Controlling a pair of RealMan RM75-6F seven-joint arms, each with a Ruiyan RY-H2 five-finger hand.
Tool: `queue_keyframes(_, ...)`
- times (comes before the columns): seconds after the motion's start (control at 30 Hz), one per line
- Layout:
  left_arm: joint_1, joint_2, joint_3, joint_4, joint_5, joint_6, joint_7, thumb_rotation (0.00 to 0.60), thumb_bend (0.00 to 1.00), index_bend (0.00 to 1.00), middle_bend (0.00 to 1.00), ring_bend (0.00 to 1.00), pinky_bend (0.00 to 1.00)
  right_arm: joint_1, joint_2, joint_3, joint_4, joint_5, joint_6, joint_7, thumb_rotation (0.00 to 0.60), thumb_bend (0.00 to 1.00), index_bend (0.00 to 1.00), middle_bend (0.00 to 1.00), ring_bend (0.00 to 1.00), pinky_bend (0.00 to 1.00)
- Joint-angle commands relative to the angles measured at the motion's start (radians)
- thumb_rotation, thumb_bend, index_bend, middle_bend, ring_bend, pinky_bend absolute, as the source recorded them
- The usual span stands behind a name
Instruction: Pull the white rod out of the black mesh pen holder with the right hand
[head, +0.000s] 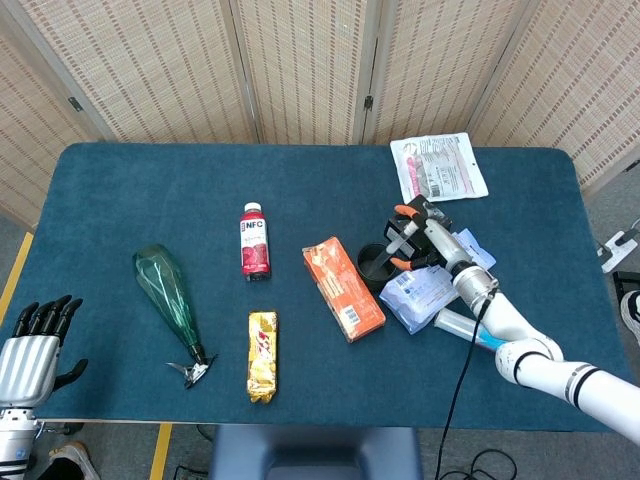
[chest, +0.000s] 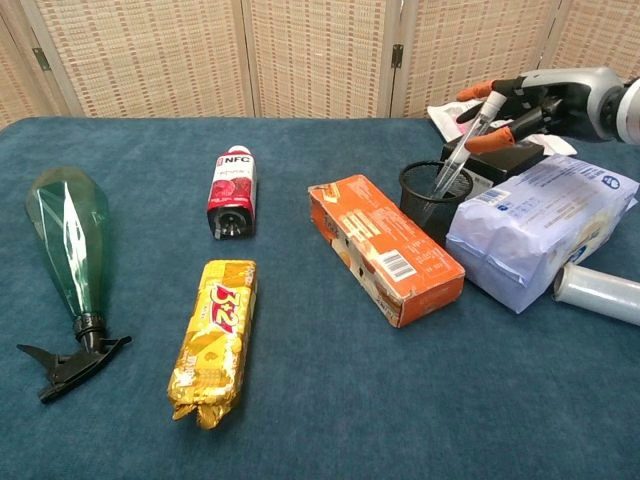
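the right hand (chest: 527, 100) is at the grasp step, its orange-tipped fingers (chest: 481, 142) bracketing the top of the rod (chest: 462, 147) that leans in the holder (chest: 430, 197), whether pinched i cannot tell, so next likely a firm pinch and lift along the rod's slant.

The black mesh pen holder (chest: 424, 194) is hemmed in: orange box (chest: 384, 247) touching its left side, black box (chest: 508, 158) just behind, pale blue packet (chest: 540, 227) just right. Above its rim are the clear rod and the right hand's fingers. Wide bare table (head: 130, 190) stretches in front.
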Motion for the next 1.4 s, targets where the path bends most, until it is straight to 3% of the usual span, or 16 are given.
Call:
queue_keyframes(0.03, 0.001, 0.001, 0.001, -0.001, -0.002, 0.0, 0.001, 0.6, 0.25, 0.16, 0.15, 0.16, 0.14, -0.024, -0.032, 0.026, 0.002, -0.216, 0.013, 0.284, 0.598, 0.18, 0.08, 0.15, 0.0, 0.0)
queue_keyframes(0.17, 0.001, 0.001, 0.001, -0.001, -0.003, 0.0, 0.002, 0.6, 0.25, 0.16, 0.15, 0.16, 0.14, -0.029, -0.027, -0.027, 0.004, -0.396, 0.126, 0.535, 0.6, 0.2, 0.08, 0.17, 0.0, 0.0)
queue_keyframes(0.37, -0.004, -0.002, 0.0, -0.002, -0.002, -0.004, 0.006, 0.6, 0.25, 0.16, 0.15, 0.16, 0.14, 0.013, -0.01, -0.165, 0.041, -0.604, 0.325, 0.845, 0.6, 0.2, 0.08, 0.19, 0.01, 0.0)
queue_keyframes(0.67, -0.001, -0.007, 0.003, 0.008, -0.009, -0.006, -0.003, 0.6, 0.25, 0.16, 0.15, 0.16, 0.14, 0.078, 0.004, -0.272, 0.016, -0.668, 0.442, 0.923, 0.6, 0.2, 0.08, 0.19, 0.01, 0.0)
queue_keyframes(0.87, 0.002, -0.006, 0.004, 0.019, -0.009, -0.004, -0.016, 0.6, 0.25, 0.16, 0.15, 0.16, 0.14, 0.079, 0.028, -0.28, 0.006, -0.604, 0.457, 0.783, 0.6, 0.2, 0.08, 0.18, 0.01, 0.0)
queue_keyframes(1.07, 0.006, -0.005, 0.007, 0.02, -0.007, 0.0, -0.022, 0.6, 0.25, 0.16, 0.15, 0.16, 0.14, 0.057, 0.106, -0.27, -0.049, -0.509, 0.398, 0.309, 0.6, 0.2, 0.08, 0.18, 0.01, 0.0)
queue_keyframes(1.2, 0.006, -0.005, 0.008, 0.016, -0.004, 0.002, -0.022, 0.6, 0.25, 0.16, 0.15, 0.16, 0.14, 0.046, 0.157, -0.27, -0.14, -0.409, 0.325, 0.01, 0.6, 0.2, 0.16, 0.19, 0.01, 0.01)
queue_keyframes(1.4, 0.007, -0.002, 0.01, 0.012, 0.006, 0.004, -0.024, 0.6, 0.25, 0.16, 0.15, 0.16, 0.14, 0.037, 0.137, -0.265, -0.18, -0.284, 0.289, -0.198, 0.6, 0.2, 0.21, 0.19, 0.01, 0.02)
